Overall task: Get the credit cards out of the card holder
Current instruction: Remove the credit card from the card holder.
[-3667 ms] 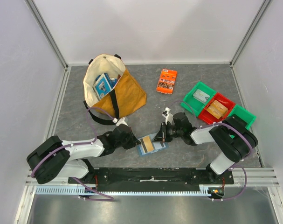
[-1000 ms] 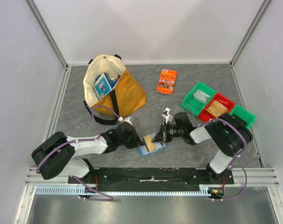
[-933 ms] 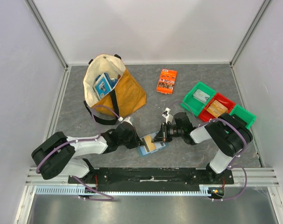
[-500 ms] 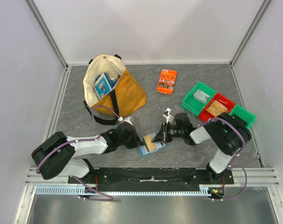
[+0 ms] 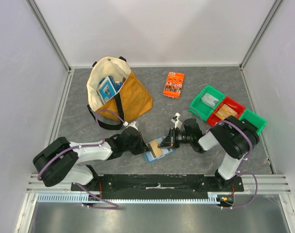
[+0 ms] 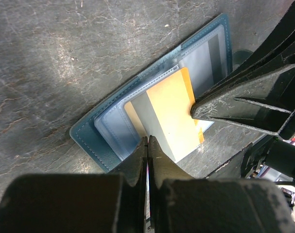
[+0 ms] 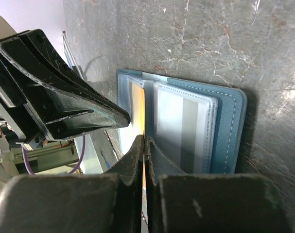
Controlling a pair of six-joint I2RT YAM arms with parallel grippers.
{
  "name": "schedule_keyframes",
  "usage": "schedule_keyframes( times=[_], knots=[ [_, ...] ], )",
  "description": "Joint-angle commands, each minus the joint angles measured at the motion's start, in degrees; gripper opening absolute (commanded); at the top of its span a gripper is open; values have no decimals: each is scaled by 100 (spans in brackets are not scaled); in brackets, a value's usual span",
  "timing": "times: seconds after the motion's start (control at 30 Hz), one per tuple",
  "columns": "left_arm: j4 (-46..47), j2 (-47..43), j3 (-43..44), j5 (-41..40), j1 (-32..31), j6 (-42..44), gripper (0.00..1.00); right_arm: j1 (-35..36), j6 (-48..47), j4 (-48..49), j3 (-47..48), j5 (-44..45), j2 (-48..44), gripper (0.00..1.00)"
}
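The light-blue card holder [image 5: 148, 157] lies open on the table near the front edge, between my two grippers. A tan-orange card [image 5: 157, 152] sticks partly out of its clear pocket. My left gripper [image 5: 147, 145] is shut at the tan-orange card's striped left edge [image 6: 89, 133], with a thin sliver between its jaws [image 6: 147, 141]. My right gripper [image 5: 165, 142] is shut on the tan-orange card's edge [image 7: 139, 107]; its tip [image 6: 193, 111] meets the card [image 6: 174, 111] from the right. The holder's cover also shows in the right wrist view [image 7: 230, 131]. I cannot make out the dark card.
A tan tote bag [image 5: 130, 99] holding a blue-and-white box [image 5: 108, 87] stands at the back left. An orange printed packet [image 5: 174, 83] lies at the back centre. Green and red bins [image 5: 225, 112] sit at the right, close behind my right arm.
Both grippers were already at the holder in the oldest frame. Over the last second my right wrist has shifted slightly right; the holder has barely moved.
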Motion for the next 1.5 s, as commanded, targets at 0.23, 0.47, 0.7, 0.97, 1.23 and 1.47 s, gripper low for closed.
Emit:
schedule_keyframes(
  times=[0.23,0.47,0.7,0.97,1.23,1.47],
  knots=[
    [-311,88,-173,-72,-16,-11,2,-270,26,507,-152,-129,22,0],
    [-311,97,-164,-72,-16,-11,2,-305,-221,111,-73,-111,-49,2],
    [-311,159,-102,-28,-17,33,2,-165,-343,-99,199,-278,109,17],
    [-337,141,-102,-54,-16,33,2,38,-388,-144,402,-322,320,13],
    [-346,89,-137,-80,-16,33,2,-436,-932,-1003,279,-261,-338,0],
    [-346,53,-146,-89,-16,42,2,-630,-1916,-2778,498,380,-1348,0]
  ],
)
